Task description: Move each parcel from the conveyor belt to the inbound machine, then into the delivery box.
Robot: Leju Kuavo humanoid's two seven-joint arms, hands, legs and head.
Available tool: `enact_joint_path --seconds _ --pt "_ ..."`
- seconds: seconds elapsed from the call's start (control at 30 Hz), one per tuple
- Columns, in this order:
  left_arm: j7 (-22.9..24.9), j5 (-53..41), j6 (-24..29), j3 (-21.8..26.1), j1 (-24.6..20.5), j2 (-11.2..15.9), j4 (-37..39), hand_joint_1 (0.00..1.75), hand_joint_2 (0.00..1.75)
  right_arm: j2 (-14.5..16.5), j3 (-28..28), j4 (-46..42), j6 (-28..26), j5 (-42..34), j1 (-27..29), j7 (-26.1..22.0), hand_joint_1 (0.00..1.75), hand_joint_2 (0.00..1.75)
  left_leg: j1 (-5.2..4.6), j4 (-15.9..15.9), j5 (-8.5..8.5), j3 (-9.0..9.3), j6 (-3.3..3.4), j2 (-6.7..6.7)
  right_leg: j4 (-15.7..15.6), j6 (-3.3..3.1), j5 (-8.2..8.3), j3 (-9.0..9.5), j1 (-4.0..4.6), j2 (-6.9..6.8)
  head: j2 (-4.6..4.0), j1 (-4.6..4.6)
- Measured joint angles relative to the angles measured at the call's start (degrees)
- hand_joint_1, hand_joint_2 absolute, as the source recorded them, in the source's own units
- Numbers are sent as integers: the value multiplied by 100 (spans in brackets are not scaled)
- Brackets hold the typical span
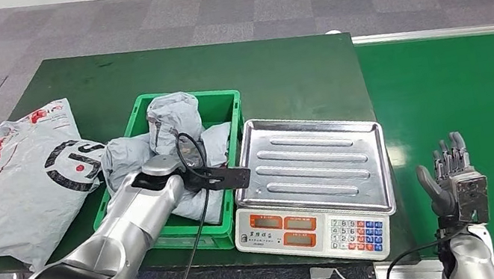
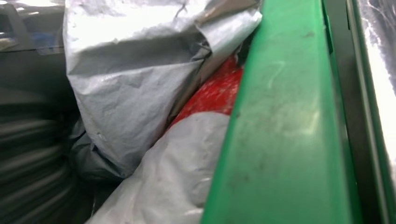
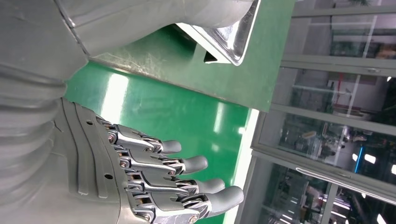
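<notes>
While the left arm is reached down into the green crate (image 1: 225,105), the right hand (image 1: 453,177) is held up with nothing in it.

The left hand is buried among the grey parcels (image 1: 173,121) piled in the crate, so whether it is open or closed on one cannot be told; in the left wrist view crumpled grey poly bags (image 2: 135,84) and a red patch (image 2: 217,91) are seen pressed against the crate's green rim (image 2: 280,130). Just beside that arm, on the right hand's side, a steel-trayed weighing scale (image 1: 315,158) is set. A large printed grey mailer (image 1: 16,182) is laid on the dark green table (image 1: 278,73) on the arm's outer side. The right hand's fingers (image 3: 187,163) are stretched out straight and apart over the bright green conveyor belt (image 1: 471,94).
</notes>
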Motion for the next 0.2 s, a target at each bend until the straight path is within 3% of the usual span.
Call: enact_joint_path --seconds 0.2 --pt "-3 5 8 0 17 1 -1 35 175 0 -2 0 0 -1 2 0 0 175 -3 0 -1 0 2 -1 -1 1 0 0 -2 -1 0 1"
